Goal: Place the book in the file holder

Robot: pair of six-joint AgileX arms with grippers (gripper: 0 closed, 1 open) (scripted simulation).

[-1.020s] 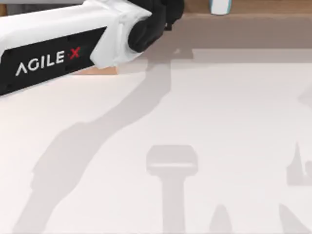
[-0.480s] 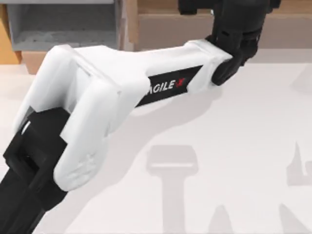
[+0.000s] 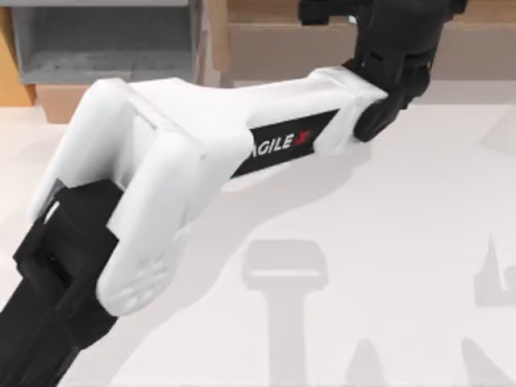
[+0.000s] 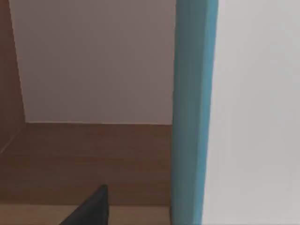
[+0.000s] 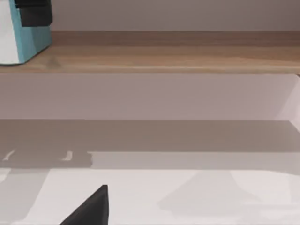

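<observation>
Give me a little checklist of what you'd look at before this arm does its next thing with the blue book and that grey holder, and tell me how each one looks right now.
1. Left arm reaches the book: ok. Its gripper is up at the long brown shelf.
2. Book still upright on the shelf: ok. The book stands close to the left wrist camera.
3. Grip closed on the book: cannot tell. A dark gripper sits at its top, fingers unclear.
4. File holder free to receive: ok as far as seen. The file holder looks open.
5. Right arm out of the way: ok. It faces the shelf from farther back.
</observation>
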